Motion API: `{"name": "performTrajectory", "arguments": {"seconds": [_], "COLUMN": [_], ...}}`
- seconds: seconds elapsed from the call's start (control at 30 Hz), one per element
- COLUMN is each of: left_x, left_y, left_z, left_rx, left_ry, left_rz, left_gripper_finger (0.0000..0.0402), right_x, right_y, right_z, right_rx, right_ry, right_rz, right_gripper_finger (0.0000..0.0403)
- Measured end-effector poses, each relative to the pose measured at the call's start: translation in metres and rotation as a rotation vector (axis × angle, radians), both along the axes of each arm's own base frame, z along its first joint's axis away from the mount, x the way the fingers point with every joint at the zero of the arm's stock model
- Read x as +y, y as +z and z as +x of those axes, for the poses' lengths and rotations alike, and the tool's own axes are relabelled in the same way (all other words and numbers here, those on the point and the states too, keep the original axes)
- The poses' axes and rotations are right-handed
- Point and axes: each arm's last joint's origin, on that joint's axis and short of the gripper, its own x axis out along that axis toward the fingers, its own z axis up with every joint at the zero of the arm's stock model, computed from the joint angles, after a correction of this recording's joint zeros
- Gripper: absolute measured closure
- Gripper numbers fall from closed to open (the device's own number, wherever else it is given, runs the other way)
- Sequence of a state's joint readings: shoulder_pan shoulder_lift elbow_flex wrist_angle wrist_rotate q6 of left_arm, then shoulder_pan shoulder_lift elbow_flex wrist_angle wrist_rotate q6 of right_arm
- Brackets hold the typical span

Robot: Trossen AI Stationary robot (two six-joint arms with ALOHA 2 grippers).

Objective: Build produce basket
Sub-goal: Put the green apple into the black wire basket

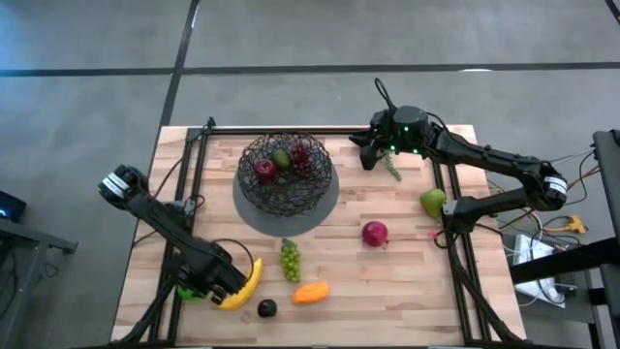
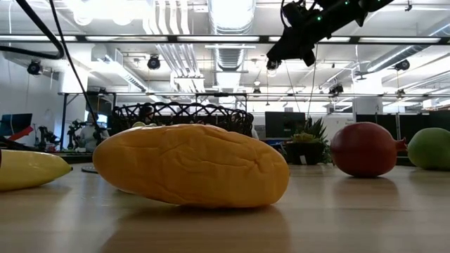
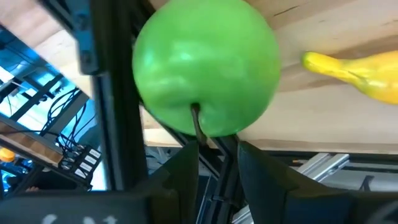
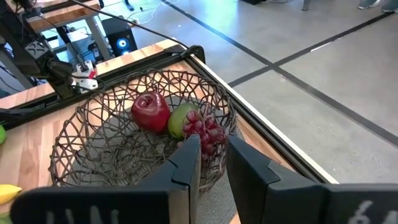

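The dark wire basket [image 1: 286,174] stands on a grey disc at the table's middle and holds a red apple [image 4: 150,112], a green fruit [image 4: 181,120] and purple grapes [image 4: 207,132]. My left gripper [image 1: 199,283] is at the near left corner, part open at a green apple's stem beside the banana [image 1: 242,284]. My right gripper [image 4: 212,146] hangs nearly shut and holding nothing above the table, to the right of the basket. Green grapes [image 1: 290,260], an orange fruit [image 1: 310,292], an avocado [image 1: 266,308], a red fruit [image 1: 375,234] and a green fruit [image 1: 433,203] lie on the wood. My left gripper has the green apple's stem [image 3: 197,121] between the free ends of its two fingers, the stem lying against one finger [image 3: 186,171]. The fingers slant down from above. The apple sits against the black frame rail [image 3: 118,93]; whether it is off the wood cannot be told.
Black frame rails [image 1: 455,242] run along the table's left, right and far sides. A small potted plant [image 2: 306,147] stands in the room beyond the table. Bare wood lies between the basket and the loose fruit along the near edge.
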State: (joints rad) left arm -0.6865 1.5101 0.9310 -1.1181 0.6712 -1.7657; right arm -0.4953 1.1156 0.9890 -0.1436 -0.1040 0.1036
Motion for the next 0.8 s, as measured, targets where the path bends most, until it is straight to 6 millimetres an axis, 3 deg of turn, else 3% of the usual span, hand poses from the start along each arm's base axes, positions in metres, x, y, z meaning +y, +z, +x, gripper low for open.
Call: {"name": "performTrajectory", "arguments": {"seconds": [0.23, 0.67, 0.8], "left_x": [0.008, 0.010, 0.010], "left_y": [0.007, 0.002, 0.001], "left_z": [-0.010, -0.012, -0.011], "left_rx": [0.015, -0.005, -0.016], "left_ry": [-0.009, -0.011, -0.012], "left_rz": [0.051, 0.052, 0.056], "left_gripper_finger": [0.0307, 0.0308, 0.0329], "right_x": [0.000, 0.000, 0.000], "right_y": [0.000, 0.000, 0.000], "right_z": [0.000, 0.000, 0.000], "right_rx": [0.000, -0.007, -0.008], "right_ry": [0.000, 0.002, 0.001], "right_rz": [0.001, 0.018, 0.020], "right_gripper_finger": [0.0338, 0.0339, 0.0341]}}
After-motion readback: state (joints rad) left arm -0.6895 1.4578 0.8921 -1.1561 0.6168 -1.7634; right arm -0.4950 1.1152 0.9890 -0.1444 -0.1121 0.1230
